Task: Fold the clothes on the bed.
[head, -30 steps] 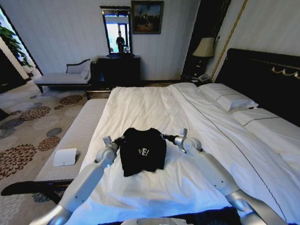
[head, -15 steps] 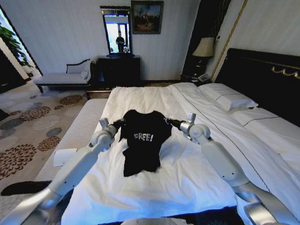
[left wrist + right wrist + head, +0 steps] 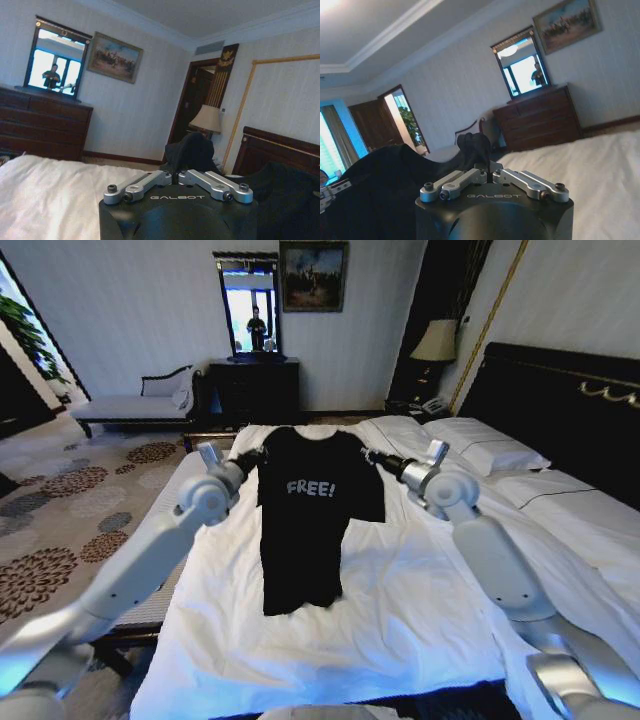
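The clothes are one black T-shirt with white "FREE!" lettering, held up by its shoulders over the white bed. It hangs stretched out, with its hem resting on the sheet. My left gripper is shut on the left shoulder and my right gripper is shut on the right shoulder. In the left wrist view, the left gripper pinches a bunch of black T-shirt fabric. The right wrist view has the right gripper closed on the T-shirt cloth the same way.
A grey bench runs along the bed's left side, above a patterned carpet. Pillows and the dark headboard lie to the right. A dark dresser with a mirror, a chaise and a lamp stand at the far wall.
Both arms have lifted almost straight up over the bed, carrying the T-shirt. It has gone from a bunched heap to hanging full length with the lettering showing.
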Controlling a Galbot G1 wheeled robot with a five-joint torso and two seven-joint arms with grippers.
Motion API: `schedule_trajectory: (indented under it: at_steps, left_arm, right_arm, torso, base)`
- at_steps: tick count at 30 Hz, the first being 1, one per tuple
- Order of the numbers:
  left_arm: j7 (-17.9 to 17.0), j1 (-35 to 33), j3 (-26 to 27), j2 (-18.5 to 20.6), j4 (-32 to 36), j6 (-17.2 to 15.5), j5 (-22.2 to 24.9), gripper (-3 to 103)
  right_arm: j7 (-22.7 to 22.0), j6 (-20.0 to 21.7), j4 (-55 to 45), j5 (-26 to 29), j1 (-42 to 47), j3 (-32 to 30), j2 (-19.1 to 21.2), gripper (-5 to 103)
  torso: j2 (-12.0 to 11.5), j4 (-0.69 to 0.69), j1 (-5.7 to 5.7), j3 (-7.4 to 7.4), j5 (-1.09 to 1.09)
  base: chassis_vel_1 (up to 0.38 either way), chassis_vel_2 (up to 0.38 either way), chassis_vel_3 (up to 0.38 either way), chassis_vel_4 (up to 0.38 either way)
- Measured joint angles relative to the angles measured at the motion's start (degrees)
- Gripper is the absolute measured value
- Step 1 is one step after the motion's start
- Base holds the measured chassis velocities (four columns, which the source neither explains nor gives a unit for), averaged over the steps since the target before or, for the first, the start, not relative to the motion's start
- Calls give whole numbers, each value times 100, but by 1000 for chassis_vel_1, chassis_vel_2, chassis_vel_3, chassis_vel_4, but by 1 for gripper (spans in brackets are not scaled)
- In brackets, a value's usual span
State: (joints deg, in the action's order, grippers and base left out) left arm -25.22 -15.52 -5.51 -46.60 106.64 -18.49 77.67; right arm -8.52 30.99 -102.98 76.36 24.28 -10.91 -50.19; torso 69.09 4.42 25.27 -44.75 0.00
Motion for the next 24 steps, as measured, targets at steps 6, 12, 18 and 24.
schedule_trajectory:
  at_steps: [6,12,18,24]
  left_arm:
    - [-116,506,-150,-12,-2,-24,183,1]
    - [-130,927,-189,209,84,-99,455,1]
    - [-103,1379,-158,555,318,-180,754,1]
    - [-109,1457,6,877,700,-231,949,1]
  right_arm:
    - [-210,33,-56,331,-648,201,145,0]
    - [-497,104,-178,693,-1065,226,264,0]
    - [-751,190,-365,1077,-1476,230,542,0]
    - [-893,211,-644,1342,-1624,183,784,0]
  torso:
    - [0,-1,1,-1,-2]
    - [-1,0,1,-1,1]
    - [0,-2,1,0,-2]
    - [0,0,1,0,2]
  base:
    - [0,0,0,0]
    - [0,0,0,0]
    - [0,0,0,0]
    - [0,0,0,0]
